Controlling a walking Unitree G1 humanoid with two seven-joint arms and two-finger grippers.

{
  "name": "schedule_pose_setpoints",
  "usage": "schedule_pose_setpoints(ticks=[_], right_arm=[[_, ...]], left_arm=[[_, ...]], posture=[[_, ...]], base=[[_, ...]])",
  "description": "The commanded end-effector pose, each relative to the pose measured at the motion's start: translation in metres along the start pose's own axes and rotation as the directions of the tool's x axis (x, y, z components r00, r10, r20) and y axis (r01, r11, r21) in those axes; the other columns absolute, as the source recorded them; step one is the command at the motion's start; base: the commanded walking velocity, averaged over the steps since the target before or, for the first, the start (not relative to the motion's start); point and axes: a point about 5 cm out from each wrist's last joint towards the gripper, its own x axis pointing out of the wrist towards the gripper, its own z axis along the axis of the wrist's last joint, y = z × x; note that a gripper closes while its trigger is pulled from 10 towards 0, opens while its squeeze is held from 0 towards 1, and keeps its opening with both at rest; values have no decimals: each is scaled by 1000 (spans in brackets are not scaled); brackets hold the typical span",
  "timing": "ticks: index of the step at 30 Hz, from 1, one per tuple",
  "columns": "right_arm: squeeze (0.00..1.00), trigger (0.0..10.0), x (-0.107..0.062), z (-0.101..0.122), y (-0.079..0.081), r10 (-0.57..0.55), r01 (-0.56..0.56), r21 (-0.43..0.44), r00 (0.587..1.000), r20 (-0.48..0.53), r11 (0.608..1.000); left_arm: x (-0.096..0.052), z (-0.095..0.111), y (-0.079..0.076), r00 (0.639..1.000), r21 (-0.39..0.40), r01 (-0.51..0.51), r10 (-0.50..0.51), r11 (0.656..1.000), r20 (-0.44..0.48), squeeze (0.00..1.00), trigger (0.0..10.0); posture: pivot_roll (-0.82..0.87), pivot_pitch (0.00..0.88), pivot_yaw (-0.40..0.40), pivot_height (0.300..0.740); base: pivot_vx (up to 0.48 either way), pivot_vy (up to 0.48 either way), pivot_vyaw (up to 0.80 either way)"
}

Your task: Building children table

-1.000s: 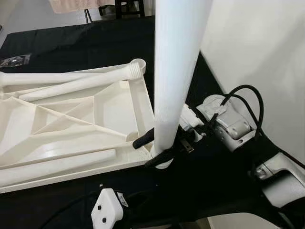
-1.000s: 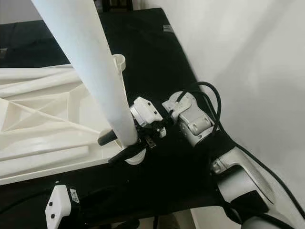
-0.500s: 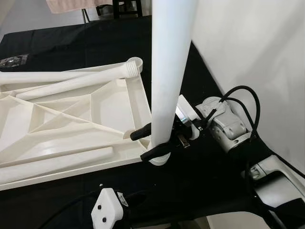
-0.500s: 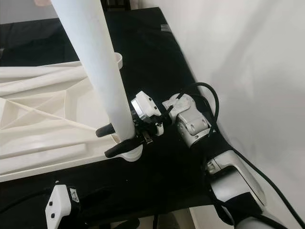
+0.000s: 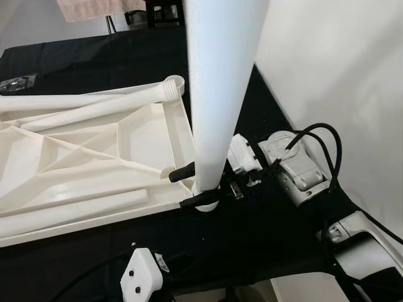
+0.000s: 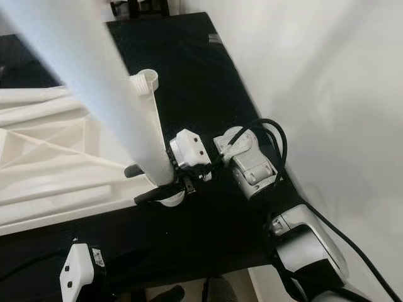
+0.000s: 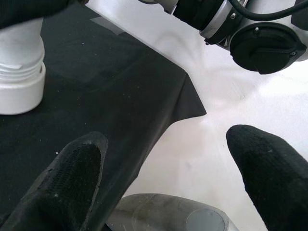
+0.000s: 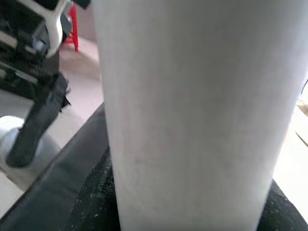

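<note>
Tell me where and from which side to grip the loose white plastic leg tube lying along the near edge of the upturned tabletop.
Grip the loose white plastic leg tube around its round shaft near the free end, coming down from above with fingers straddling it across its width. It lies flat on the upturned white tabletop, so its top is exposed. The right gripper is clamped on the upright white leg; the left gripper, open, is free.

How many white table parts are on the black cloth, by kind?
Tabletop panel, lying underside up: 1
Legs lying loose on the panel: 3
Leg stood in corner socket, gripped by right end effector: 1
Total: 5
</note>
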Motion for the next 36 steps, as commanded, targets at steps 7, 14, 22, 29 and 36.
schedule_pose_setpoints(ticks=[7,14,22,29,36], right_arm=[[0,10000,-5,-9,-1,-60,55,137,998,32,989],[0,10000,-5,-5,-6,-129,96,219,982,139,971],[0,10000,-1,-12,-2,-147,111,259,981,123,959],[0,10000,1,-14,-1,-176,136,276,977,125,951],[0,10000,1,-16,2,-145,115,279,985,89,953]], left_arm=[[-1,-3,-1,1000,-7,3,-3,1000,-16,0,10000],[0,-3,0,1000,-6,3,-3,1000,-15,0,10000],[0,-3,-1,1000,-7,4,-5,1000,-16,0,10000],[0,-3,-1,1000,-9,5,-6,1000,-16,0,10000],[0,-2,-1,1000,-9,7,-7,1000,-14,0,10000]], posture=[[48,287,0,740],[45,282,1,740],[45,277,3,740],[46,274,4,740],[46,279,4,740]], base=[[0,0,0],[0,0,0],[0,0,0],[0,0,0],[0,0,0]])
